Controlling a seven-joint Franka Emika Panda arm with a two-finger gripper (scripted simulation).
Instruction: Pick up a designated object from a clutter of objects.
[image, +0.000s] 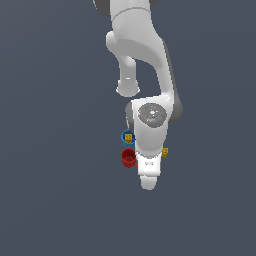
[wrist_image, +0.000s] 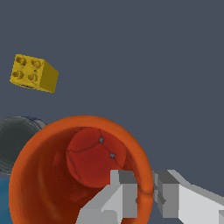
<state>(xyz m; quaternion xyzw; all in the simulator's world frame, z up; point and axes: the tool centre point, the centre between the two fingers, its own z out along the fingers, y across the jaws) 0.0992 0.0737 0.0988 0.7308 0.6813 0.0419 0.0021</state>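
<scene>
The orange cup (wrist_image: 57, 175) fills the wrist view, open mouth toward the camera, and I can see its round bottom inside. My gripper (wrist_image: 145, 192) straddles the cup's rim. One finger (wrist_image: 120, 194) is inside the cup and the other sits outside, both pressed against the wall, so the gripper is shut on it. In the exterior view the arm's hand (image: 148, 170) points down over the clutter and hides the orange cup.
A red cup (image: 129, 157) and a blue cup (image: 125, 136) holding a yellow cube (image: 128, 137) stand at the hand's left in the exterior view. Another yellow cube (image: 164, 152) is at its right. A dark grey cup (wrist_image: 15, 142) and a yellow cube (wrist_image: 34, 73) lie beside the orange cup.
</scene>
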